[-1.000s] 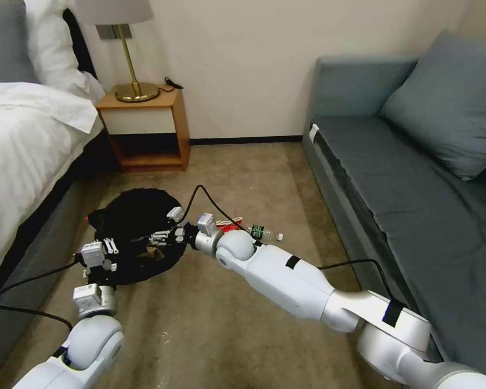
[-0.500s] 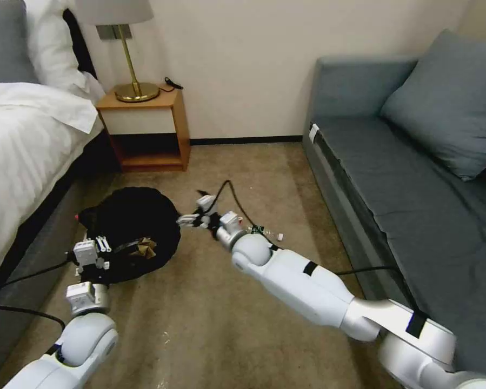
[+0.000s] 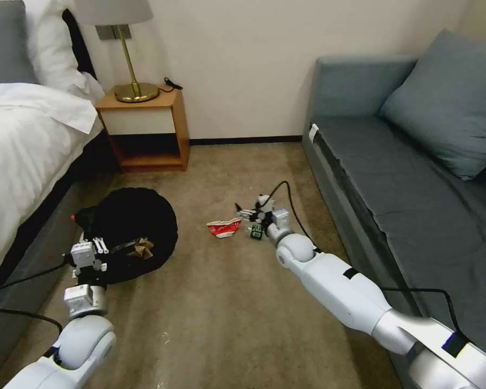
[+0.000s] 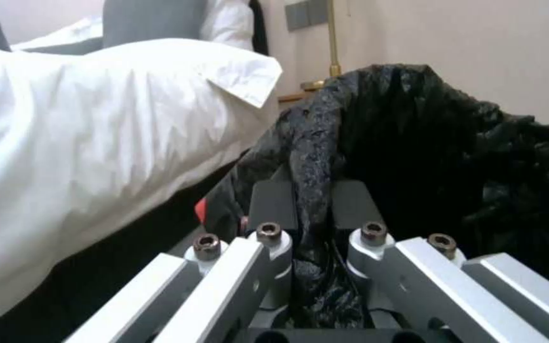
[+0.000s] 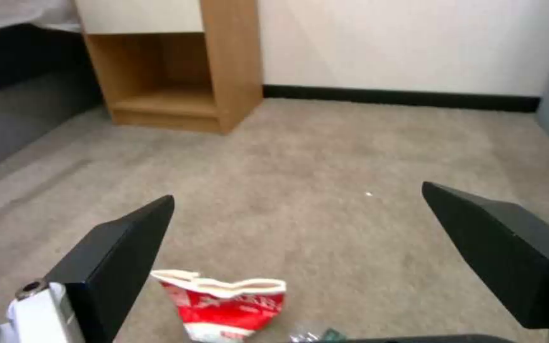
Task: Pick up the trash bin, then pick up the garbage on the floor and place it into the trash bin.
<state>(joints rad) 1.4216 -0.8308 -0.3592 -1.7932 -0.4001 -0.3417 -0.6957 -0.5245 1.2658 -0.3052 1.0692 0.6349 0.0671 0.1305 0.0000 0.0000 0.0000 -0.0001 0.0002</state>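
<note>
- The bed [image 3: 21,140] with white bedding runs along the robot's left; a grey sofa [image 3: 415,178] with a cushion runs along its right; beige carpet [image 3: 221,302] lies between them
- A wooden nightstand [image 3: 145,127] stands against the far wall beside the bed; a brass lamp [image 3: 128,59] stands on it
- The trash bin [image 3: 129,229], lined with a crinkly black bag, sits low beside the bed; crumpled brown paper [image 3: 141,248] lies inside it
- The left tool [image 3: 99,246] is at the bin's near rim; in the left wrist view its fingers [image 4: 274,205] are clamped together on the bag's edge [image 4: 316,157]
- The right tool [image 3: 248,214] is low over the carpet, well apart from the bin; its black fingers [image 5: 122,252] stand wide apart and hold nothing
- The red-white carton [image 3: 225,228], crumpled, lies on the carpet just beside the right tool, towards the bin
- The small bottle with a green label [image 3: 255,232] lies close under the right wrist, beside the carton
</note>
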